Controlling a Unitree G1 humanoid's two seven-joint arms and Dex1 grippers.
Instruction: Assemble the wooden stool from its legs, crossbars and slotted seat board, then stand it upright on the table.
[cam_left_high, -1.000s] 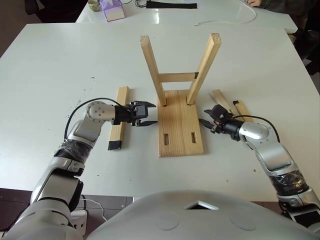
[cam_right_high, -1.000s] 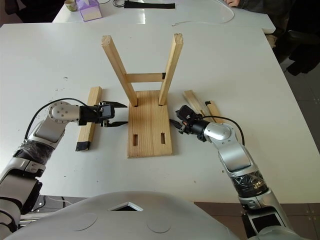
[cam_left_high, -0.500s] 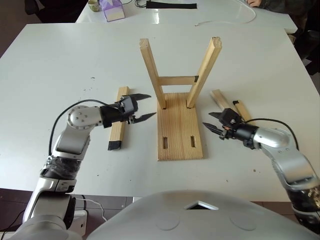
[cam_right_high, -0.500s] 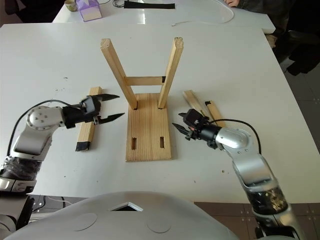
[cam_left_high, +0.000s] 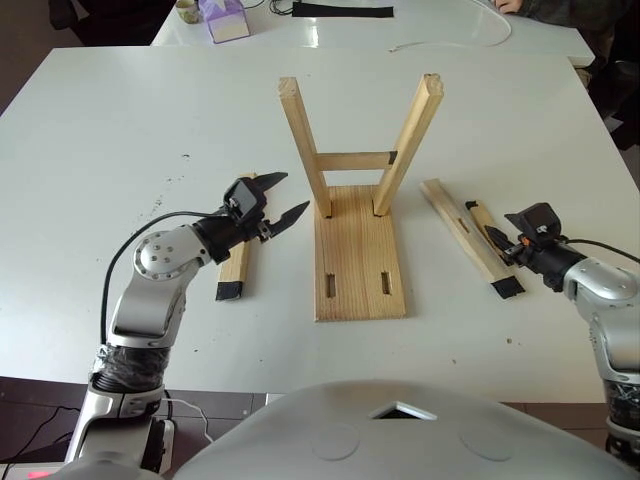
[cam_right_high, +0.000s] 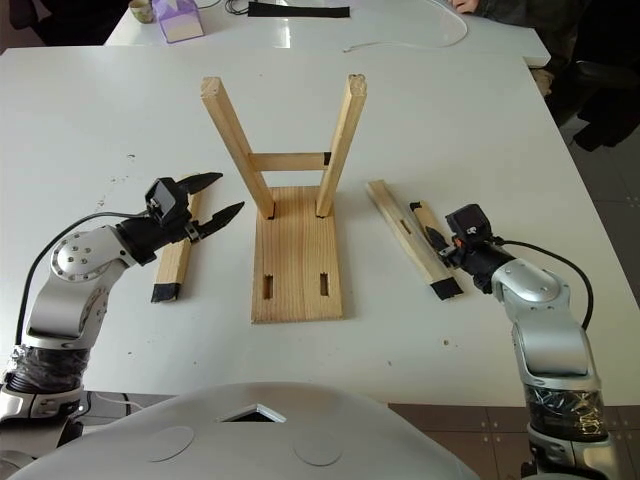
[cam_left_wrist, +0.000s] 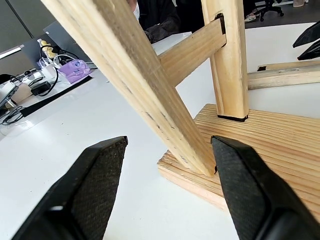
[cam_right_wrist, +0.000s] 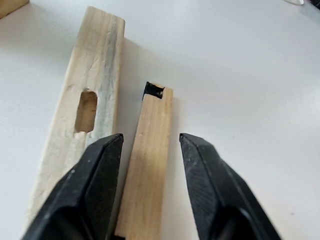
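**On the seat board, one leg pair is standing while the other is lying loose**

Left of the seat board (cam_left_high: 360, 250), the left gripper (cam_left_high: 290, 195) is hovering with its jaws spread wide and nothing between them. It is pointing toward the left upright leg (cam_left_high: 305, 140).

Right of the board, the right gripper (cam_right_wrist: 150, 137) is also holding its jaws apart, one on each side of the short crossbar (cam_right_wrist: 152, 150). That piece is lying flat on the table (cam_left_high: 120, 130), and the jaws are not touching it. Just beside it, on the side toward the board, the right loose leg (cam_left_high: 460, 235) is lying flat with its mortise hole facing up. The left loose leg (cam_left_high: 240, 250) is lying left of the board, partly under the left gripper.

At the board's far end, the left upright leg and the right upright leg (cam_left_high: 405, 140) are standing in their slots, tied by the joined crossbar (cam_left_high: 352, 158). The empty slots (cam_left_high: 333, 285) are waiting at the near end.

The job is looking about half done. The loose legs are needing their crossbar and seating in the open slots. After that the stool is needing to be turned onto its feet.
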